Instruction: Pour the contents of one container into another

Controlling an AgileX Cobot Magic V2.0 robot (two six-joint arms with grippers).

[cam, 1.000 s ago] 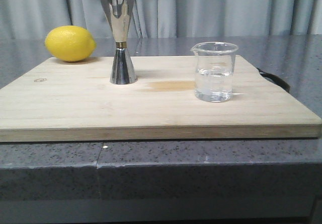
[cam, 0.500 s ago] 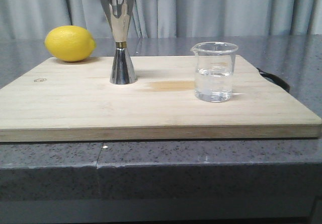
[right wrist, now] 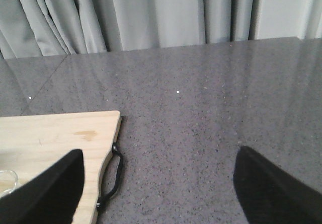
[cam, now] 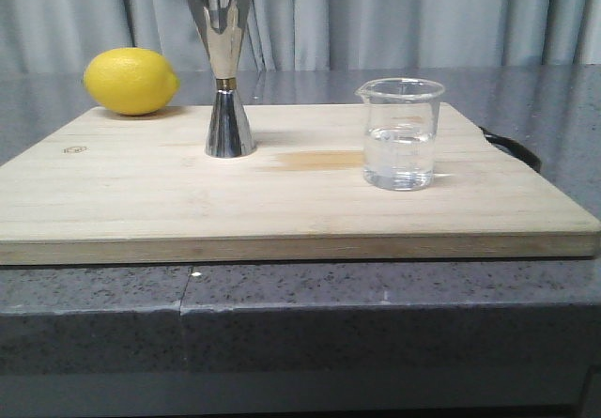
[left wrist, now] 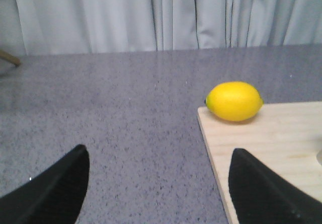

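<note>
Resting on the wooden board (cam: 282,193), the glass beaker (cam: 401,146) of clear liquid near its right edge looks smooth, breakable and slippery, best gripped mid-wall below the rim. The steel jigger (cam: 223,75) stands left of it, light, rigid and probably tippy on its small foot. The left gripper (left wrist: 156,183) and right gripper (right wrist: 156,183) are spread wide, holding nothing.

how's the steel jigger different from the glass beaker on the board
The jigger is shiny opaque steel with an hourglass shape and a thin gold band at its waist; the beaker is clear glass with straight sides and a pouring lip. The jigger stands taller and further left, near the lemon; the beaker is shorter, wider, and nearer the front. The beaker holds clear liquid; the jigger's contents cannot be seen. Both stand upright on the wooden board.
</note>
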